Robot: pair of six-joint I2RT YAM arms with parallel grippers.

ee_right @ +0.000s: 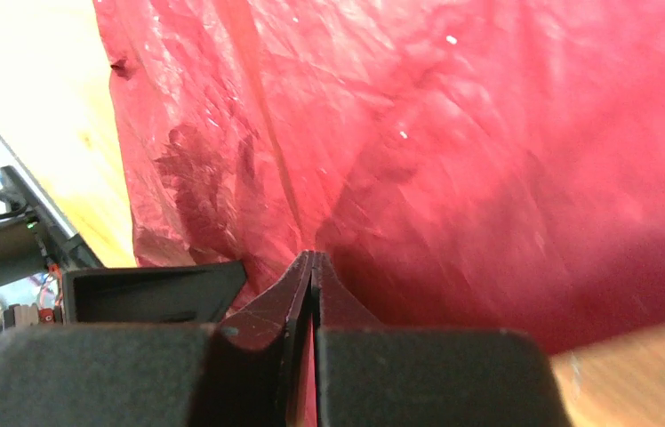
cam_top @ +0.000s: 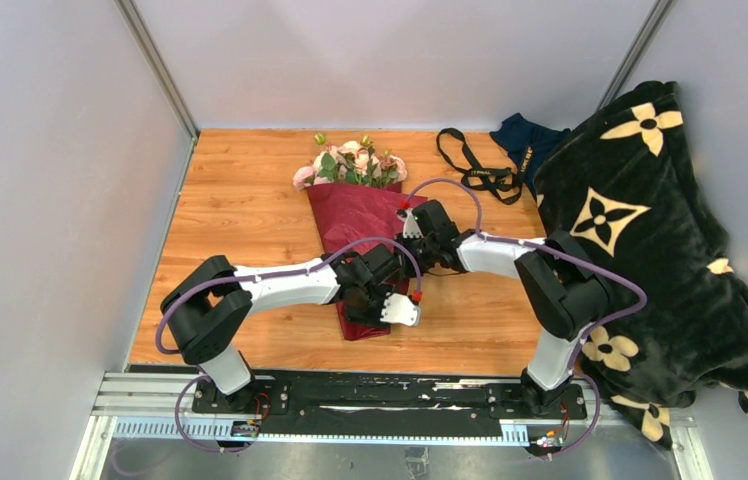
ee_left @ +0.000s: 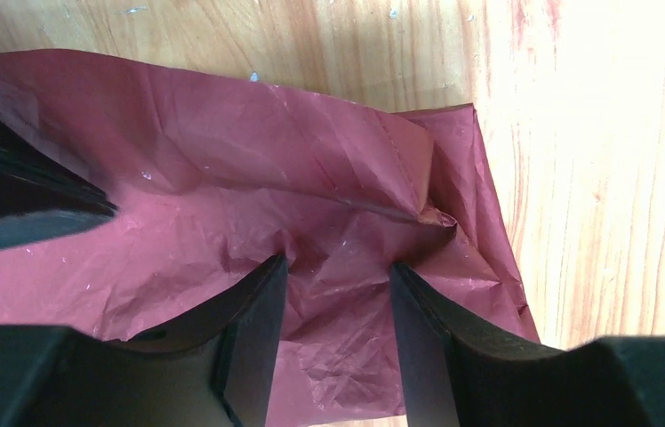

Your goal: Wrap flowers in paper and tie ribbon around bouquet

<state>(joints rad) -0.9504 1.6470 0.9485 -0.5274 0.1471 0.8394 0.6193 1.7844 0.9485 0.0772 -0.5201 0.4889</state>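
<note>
Gotta reach back-right for the thin black strap-like ribbon (cam_top: 490,178), way nearer the shut right claw (ee_right: 312,260) than the half-open left claw (ee_left: 338,267).

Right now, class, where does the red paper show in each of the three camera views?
Top view: the paper lies mid-table as a cone, running from the flowers towards the near edge.
Left wrist: paper fills most of the picture.
Right wrist: paper fills the upper right.
Shared landmark: the wooden table, bare beside the paper in all three.
</note>
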